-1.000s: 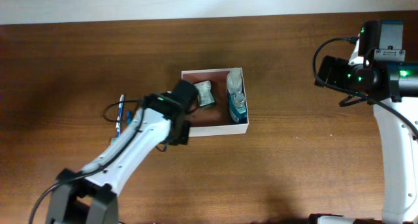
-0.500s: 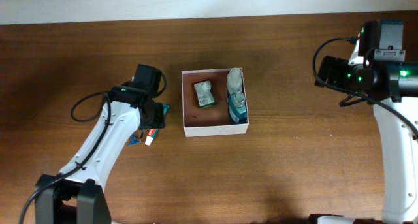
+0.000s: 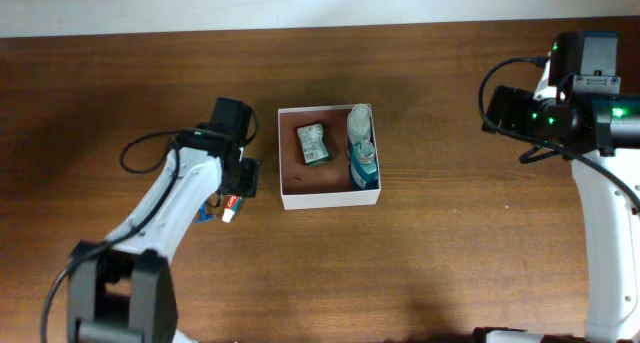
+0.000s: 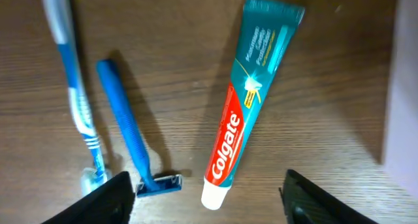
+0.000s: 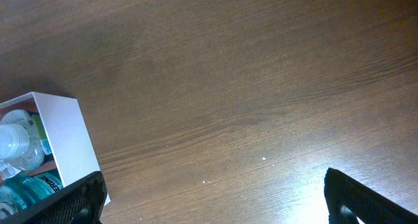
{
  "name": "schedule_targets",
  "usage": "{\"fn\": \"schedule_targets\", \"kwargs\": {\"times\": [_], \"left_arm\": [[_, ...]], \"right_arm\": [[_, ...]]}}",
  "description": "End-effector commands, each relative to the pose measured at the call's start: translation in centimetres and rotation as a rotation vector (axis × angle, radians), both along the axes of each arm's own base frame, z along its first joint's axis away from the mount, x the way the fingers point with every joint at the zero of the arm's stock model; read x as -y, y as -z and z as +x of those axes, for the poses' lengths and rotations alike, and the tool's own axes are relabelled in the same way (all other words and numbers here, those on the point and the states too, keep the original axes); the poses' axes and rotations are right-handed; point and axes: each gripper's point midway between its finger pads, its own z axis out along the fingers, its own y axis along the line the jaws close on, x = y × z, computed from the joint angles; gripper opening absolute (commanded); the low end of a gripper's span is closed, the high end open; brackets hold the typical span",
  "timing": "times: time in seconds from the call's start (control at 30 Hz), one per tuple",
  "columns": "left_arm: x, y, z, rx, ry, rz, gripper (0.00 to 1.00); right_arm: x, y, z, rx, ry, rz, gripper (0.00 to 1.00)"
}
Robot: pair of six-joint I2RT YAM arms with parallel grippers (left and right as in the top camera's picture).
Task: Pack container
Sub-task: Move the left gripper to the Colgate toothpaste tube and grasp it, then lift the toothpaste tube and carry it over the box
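The container (image 3: 331, 199), a white-walled square box, sits mid-table and holds a grey-green packet (image 3: 313, 144), a clear bottle (image 3: 359, 123) and a blue bottle (image 3: 364, 166). My left gripper (image 3: 238, 179) hovers just left of it, open and empty. In the left wrist view a Colgate toothpaste tube (image 4: 248, 100) lies below the left gripper (image 4: 209, 201), its white cap between the fingers (image 4: 112, 199). A blue razor (image 4: 130, 132) and a toothbrush (image 4: 73, 87) lie to the tube's left. My right gripper (image 5: 215, 198) is open over bare wood, far right of the container (image 5: 65, 139).
The container's white wall (image 4: 406, 87) stands close on the right in the left wrist view. Part of the toothpaste tube (image 3: 230, 209) and a blue item (image 3: 204, 215) show past the left arm from overhead. The right arm (image 3: 600, 183) stands along the table's right edge.
My left arm has swung left, away from the container's left edge, and now hangs over the toothpaste with its jaws open. The right arm has not moved.
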Motion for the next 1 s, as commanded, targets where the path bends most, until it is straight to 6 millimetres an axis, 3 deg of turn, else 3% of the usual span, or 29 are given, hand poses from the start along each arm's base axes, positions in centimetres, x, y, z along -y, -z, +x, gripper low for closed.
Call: {"fn": "schedule_targets", "kwargs": {"times": [0.0,0.4,0.47,0.6,0.8,0.9,0.97], "left_arm": [[0.4,1.9,-0.2,-0.072,0.081,-0.006,0.69],[1.2,7.4,-0.6,-0.204,0.094,-0.108,0.68],[0.9,7.7,-0.7,-0.211,0.085,-0.107,0.57],[0.7,7.6,-0.6,-0.208,0.078,-0.108,0.13],[0.7,6.8,0.0,-0.201,0.075,-0.109,0.0],[0.9,4.9,1.0,-0.193,0.075,-0.11,0.01],[1.1,2.6,1.9,-0.177,0.071,-0.113,0.0]], "right_arm": [[0.3,-0.3,0.1,0.009,0.012,-0.003,0.98],[0.3,-0.3,0.1,0.009,0.012,-0.003,0.98],[0.3,-0.3,0.1,0.009,0.012,-0.003,0.98],[0.3,-0.3,0.1,0.009,0.012,-0.003,0.98],[0.3,-0.3,0.1,0.009,0.012,-0.003,0.98],[0.3,-0.3,0.1,0.009,0.012,-0.003,0.98],[0.3,-0.3,0.1,0.009,0.012,-0.003,0.98]]}}
